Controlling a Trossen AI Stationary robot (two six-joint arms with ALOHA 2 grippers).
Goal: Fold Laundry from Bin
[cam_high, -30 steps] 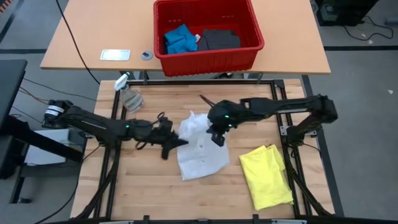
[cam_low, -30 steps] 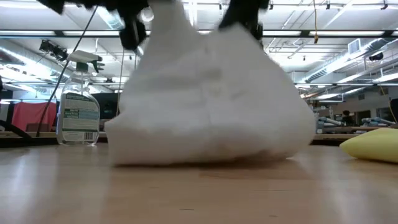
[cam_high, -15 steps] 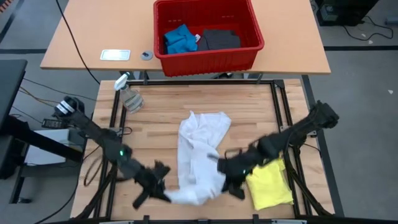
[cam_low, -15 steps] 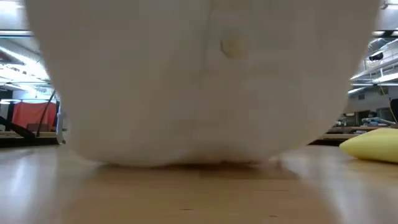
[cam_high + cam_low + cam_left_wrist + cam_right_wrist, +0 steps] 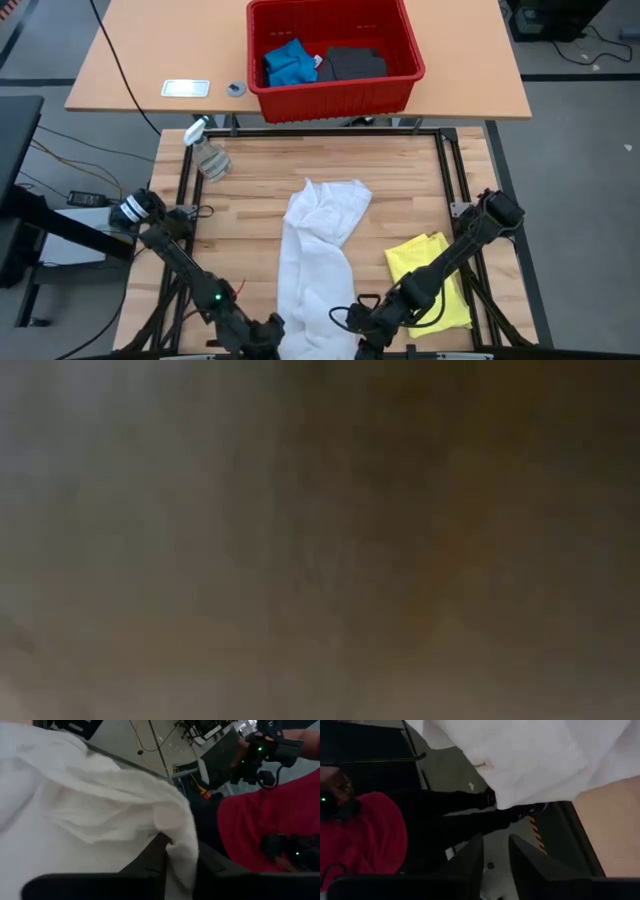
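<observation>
Two grippers are seen at the near edge of the wooden table (image 5: 250, 200), at the white shirt's (image 5: 318, 250) near end.
The bin (image 5: 335, 92) is set on the tan table (image 5: 130, 50) beyond the far edge, with a blue piece (image 5: 289, 62) and a dark grey piece (image 5: 352, 63) inside. The white shirt is stretched from table centre to near edge; the yellow T-shirt (image 5: 430, 282) is laid by the right edge. A shirt fold is pinched between the left gripper's (image 5: 268, 328) nearly closed fingers (image 5: 150, 865); the right gripper (image 5: 362, 328) is slightly parted, nothing held.
</observation>
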